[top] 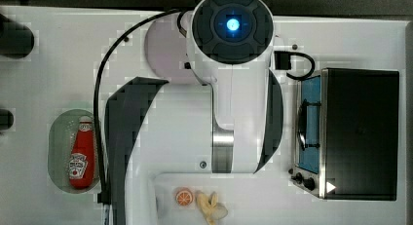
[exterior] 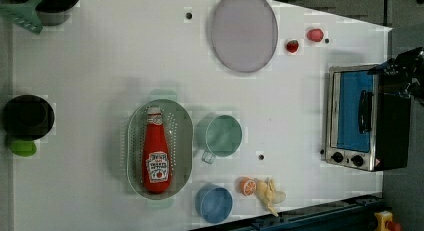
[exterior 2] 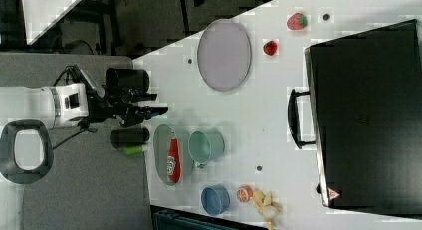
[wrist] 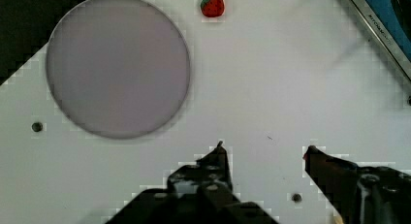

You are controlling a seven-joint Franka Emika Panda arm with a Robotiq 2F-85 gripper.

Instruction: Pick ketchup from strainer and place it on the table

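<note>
Ketchup (exterior: 156, 152) lay in strainer (exterior: 134, 141), lower left of the left view; gripper (wrist: 265, 147), jaws apart and empty, awaited approach and descent.

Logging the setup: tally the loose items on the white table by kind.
Ketchup: 1
Strainer: 1
Cups (green, blue): 2
Plate: 1
Strawberries: 2
Orange slice: 1
Banana: 1
Toaster oven: 1
Black containers: 2
Total: at least 12
</note>
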